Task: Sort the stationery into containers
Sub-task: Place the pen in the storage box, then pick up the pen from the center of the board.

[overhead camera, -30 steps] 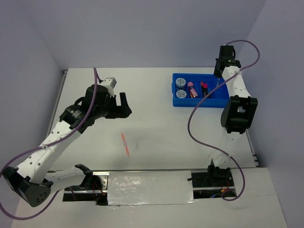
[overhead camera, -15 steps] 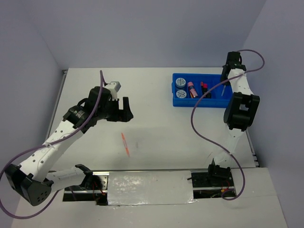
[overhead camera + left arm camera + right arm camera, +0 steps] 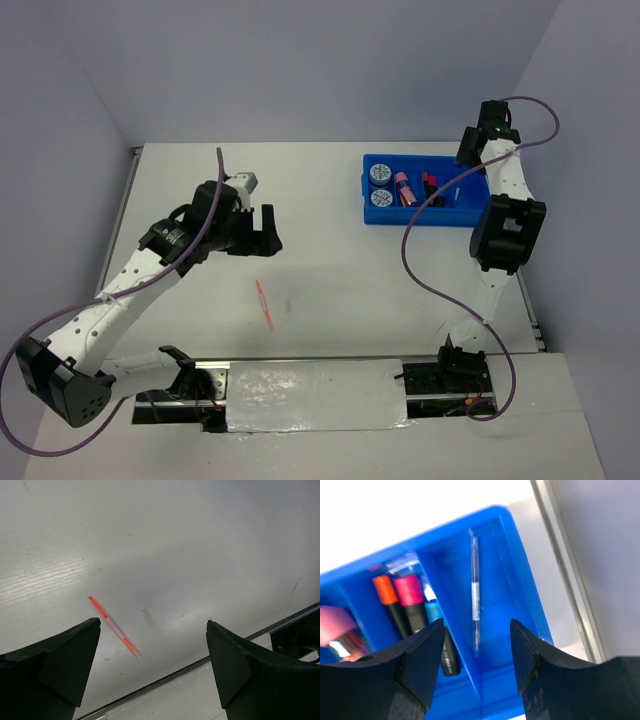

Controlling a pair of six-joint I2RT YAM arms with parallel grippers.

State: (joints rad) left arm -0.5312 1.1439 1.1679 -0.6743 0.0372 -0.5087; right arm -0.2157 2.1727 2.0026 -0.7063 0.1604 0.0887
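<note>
The bright-blue tray (image 3: 440,221) stands at the far right. It holds two tape discs (image 3: 381,186), a pink cylinder (image 3: 404,187), highlighters (image 3: 430,187) and a grey pen (image 3: 457,192). In the right wrist view the grey pen (image 3: 475,592) lies alone in the tray's (image 3: 520,580) right compartment, next to the orange, pink and blue-capped highlighters (image 3: 409,592). My right gripper (image 3: 467,156) hovers over that compartment, open and empty (image 3: 476,625). An orange pen (image 3: 264,303) lies on the table. My left gripper (image 3: 270,228) is open above and behind it (image 3: 153,624); the pen (image 3: 114,626) sits near the left finger.
The white table's front edge, with a metal rail (image 3: 320,372), runs just below the orange pen. The right table edge and grey wall (image 3: 580,555) are close beside the tray. A purple cable (image 3: 410,260) loops in front of the tray.
The grey pen, seen under the right gripper earlier, now lies in the tray's right compartment. The right wrist has shifted slightly. The left gripper has drifted a little to the right.
</note>
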